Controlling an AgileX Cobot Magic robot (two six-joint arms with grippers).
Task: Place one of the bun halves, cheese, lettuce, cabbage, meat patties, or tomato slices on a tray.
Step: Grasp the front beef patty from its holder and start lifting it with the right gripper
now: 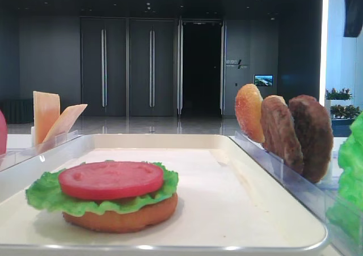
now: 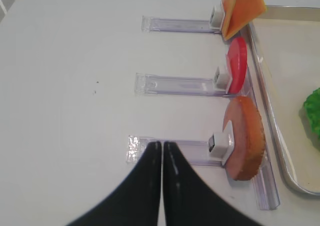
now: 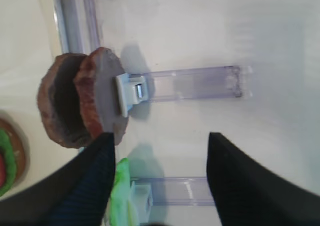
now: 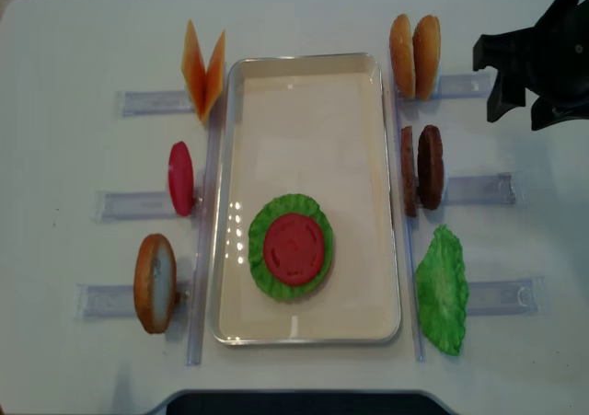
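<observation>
Spreading under everything is a plain white tabletop [image 4: 304, 10]; the low exterior view looks past it to a dim hall with dark tall double doors [image 1: 127, 66] and a glossy floor.

At the middle of the table lies the large cream-white rectangular tray with rounded corners and a low rim [image 4: 304, 74]. In its near half sits a stack: a round golden-orange bun half [image 1: 122, 217] at the bottom, a bright green ruffled lettuce leaf [image 4: 265, 249] on it, and a flat round red tomato slice [image 4: 294, 247] on top.

Clear plastic racks [image 4: 479, 190] flank the tray. On the left side stand two thin pale-orange square cheese slices [image 4: 204, 67] leaning apart, another red tomato disc [image 4: 180, 178] on edge, and another bun half [image 4: 155, 282] on edge. On the right side stand a pair of bun halves [image 4: 414, 56], then two round brown meat patties [image 4: 420, 168] upright and touching, the greyer one [image 3: 102, 93] toward the rack's clip, and a second green leaf [image 4: 442, 291] standing on edge.

The left gripper [image 2: 162, 147] is held back, clear of the rack, black fingers pressed together, grasping nothing. The right gripper [image 3: 159, 146] hovers off to the right of the pair of bun halves, fingers part open and released.
</observation>
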